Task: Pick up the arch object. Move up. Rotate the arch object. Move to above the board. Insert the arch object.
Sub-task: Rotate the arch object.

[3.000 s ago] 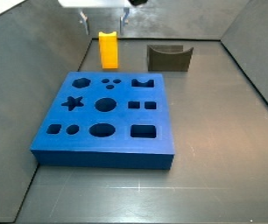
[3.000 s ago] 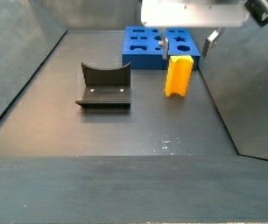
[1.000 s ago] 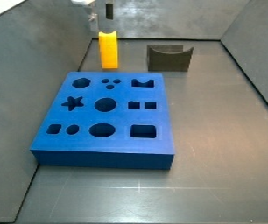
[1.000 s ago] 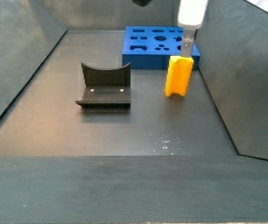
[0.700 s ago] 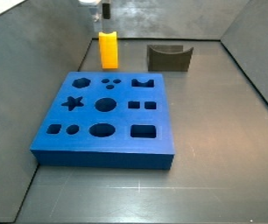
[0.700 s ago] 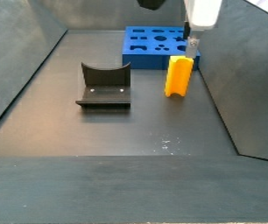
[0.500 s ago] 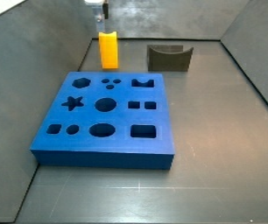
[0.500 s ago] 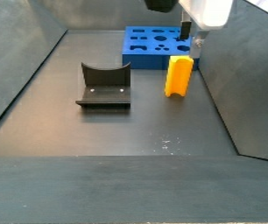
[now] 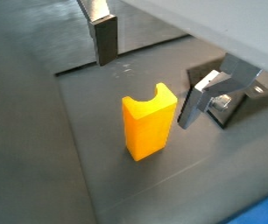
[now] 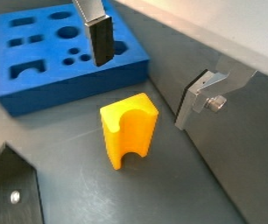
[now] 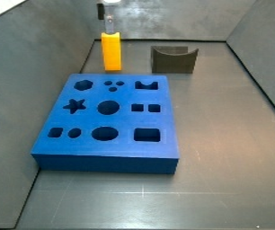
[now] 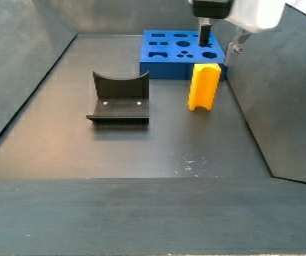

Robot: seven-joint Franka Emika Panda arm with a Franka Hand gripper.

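Note:
The arch object (image 11: 111,51) is a tall yellow-orange block standing upright at the back of the floor, notch up; it also shows in a side view (image 12: 204,86) and in both wrist views (image 9: 148,129) (image 10: 128,133). The blue board (image 11: 110,112) lies in front of it, cut-outs empty, and shows in a side view (image 12: 179,50) and a wrist view (image 10: 54,48). My gripper (image 9: 146,92) (image 10: 143,93) is open and empty, hanging just above the arch object, one finger on each side. In one side view mostly its fingers show (image 11: 105,13) (image 12: 220,40).
The fixture (image 11: 172,59), a dark bracket with a scooped top, stands beside the arch object, apart from it; it also shows in a side view (image 12: 117,100) and in both wrist views (image 9: 244,74) (image 10: 10,194). Grey walls enclose the floor.
My gripper has turned about its vertical axis above the arch object, so it now shows narrow in the side views. The arch object, board and fixture have not moved.

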